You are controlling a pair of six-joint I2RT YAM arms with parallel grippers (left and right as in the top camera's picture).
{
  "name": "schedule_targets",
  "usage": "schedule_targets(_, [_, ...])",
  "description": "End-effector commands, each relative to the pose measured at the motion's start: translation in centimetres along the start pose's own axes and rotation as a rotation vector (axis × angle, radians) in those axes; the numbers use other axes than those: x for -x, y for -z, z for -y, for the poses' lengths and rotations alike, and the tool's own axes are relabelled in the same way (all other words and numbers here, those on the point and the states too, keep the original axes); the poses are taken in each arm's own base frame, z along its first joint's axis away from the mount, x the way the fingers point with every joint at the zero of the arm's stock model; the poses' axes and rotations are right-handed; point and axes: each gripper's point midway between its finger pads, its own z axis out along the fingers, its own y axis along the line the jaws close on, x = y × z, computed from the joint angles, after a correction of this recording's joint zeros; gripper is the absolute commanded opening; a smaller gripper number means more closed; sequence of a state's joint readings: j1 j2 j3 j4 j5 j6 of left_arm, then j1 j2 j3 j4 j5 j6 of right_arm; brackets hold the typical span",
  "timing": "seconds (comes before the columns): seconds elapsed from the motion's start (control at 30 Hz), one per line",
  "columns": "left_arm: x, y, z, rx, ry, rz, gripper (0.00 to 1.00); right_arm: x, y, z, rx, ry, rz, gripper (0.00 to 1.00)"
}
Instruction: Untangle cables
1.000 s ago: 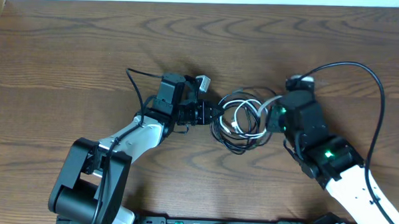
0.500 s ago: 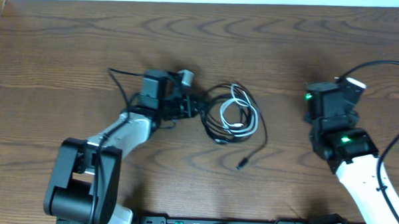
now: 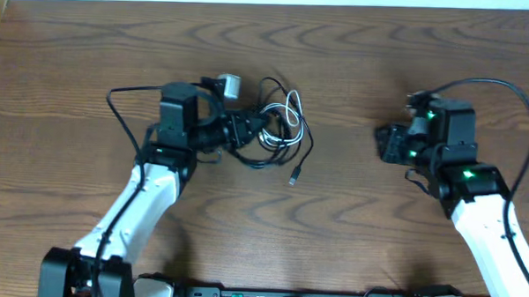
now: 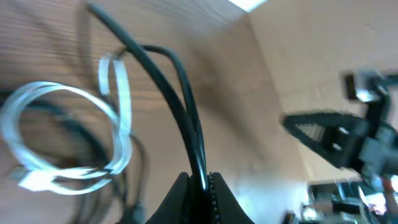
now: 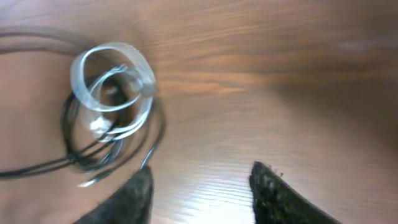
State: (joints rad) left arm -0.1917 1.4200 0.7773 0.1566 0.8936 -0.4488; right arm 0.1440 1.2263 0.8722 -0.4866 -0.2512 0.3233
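Your left gripper [image 3: 250, 129] has dragged the cables [image 3: 283, 127] leftward to the upper centre of the overhead frame, its jaws clamped on one black cable [image 4: 193, 124]. Your right gripper [image 3: 384, 144] has pulled back to the right, well apart from them, fingers spread and empty.

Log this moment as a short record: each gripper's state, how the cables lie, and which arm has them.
left gripper: shut on a black cable
right gripper: open, empty, apart from the bundle
white cable: looped, tangled in with the black loops
loose end: a black plug lies on the table, on the near side of the bundle
tangle: not yet separated
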Motion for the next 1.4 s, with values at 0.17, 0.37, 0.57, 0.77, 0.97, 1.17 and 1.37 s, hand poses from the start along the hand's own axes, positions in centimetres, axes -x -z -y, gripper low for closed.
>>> schedule_targets(0.17, [-1.4, -1.0, 9.0, -0.336, -0.136, -0.098, 0.08, -3.1, -2.8, -5.8, 0.325, 0.128, -0.162, 0.59])
schedule_targets(0.37, [2.0, 0.2, 12.8, -0.448, -0.201, 0.037, 0.08, -5.4, -4.0, -8.0, 0.454, 0.184, -0.248, 0.66])
schedule_targets(0.57, [2.8, 0.3, 13.0, -0.444, -0.181, 0.071, 0.08, -4.7, -4.3, -8.9, 0.471, 0.223, -0.204, 0.68])
schedule_targets(0.77, [3.6, 1.2, 14.7, -0.504, -0.19, 0.1, 0.08, -3.5, -4.9, -8.6, 0.411, 0.221, -0.149, 0.68])
schedule_targets(0.97, [5.3, 1.7, 15.1, -0.498, -0.199, 0.192, 0.08, -5.3, -4.7, -10.1, 0.469, 0.285, -0.199, 0.7])
schedule_targets(1.17, [7.2, 1.0, 12.8, -0.377, -0.162, 0.298, 0.08, -5.7, -4.6, -10.2, 0.47, 0.297, -0.213, 0.72])
schedule_targets(1.37, [7.4, 0.8, 12.3, -0.357, -0.145, 0.309, 0.08, -6.3, -5.0, -9.0, 0.417, 0.367, -0.221, 0.72])
